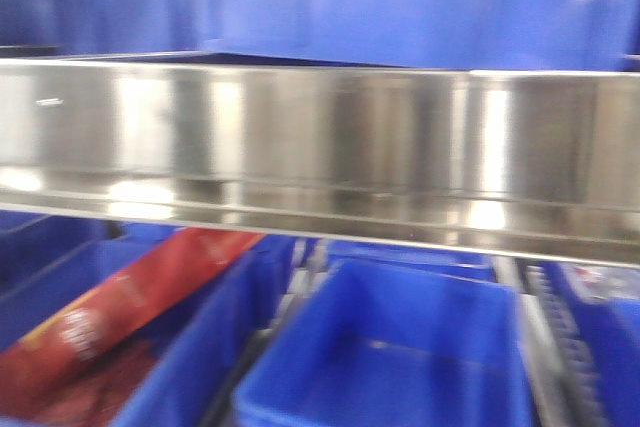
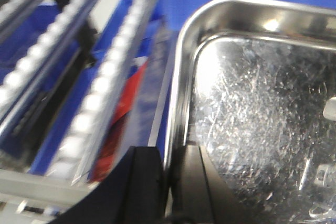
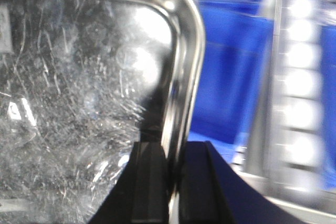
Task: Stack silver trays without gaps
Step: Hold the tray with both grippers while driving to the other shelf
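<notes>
Left pincer (image 2: 168, 156), right pincer (image 3: 174, 150) tight on silver tray (image 2: 262, 103); red packet (image 1: 105, 322) lettering illegible

Beneath the silver tray (image 1: 320, 137), a red packet (image 1: 120, 312) fills the left blue bin (image 1: 195, 372); the middle bin (image 1: 400, 285) lies open.

silver tray (image 2: 262, 103) | shiny, scratched | roughly level | aloft over blue bins (image 1: 380, 347)

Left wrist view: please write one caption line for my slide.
Left pincer clamps the rim of a shiny rectangular stainless-steel tray beside white roller rails.
</notes>
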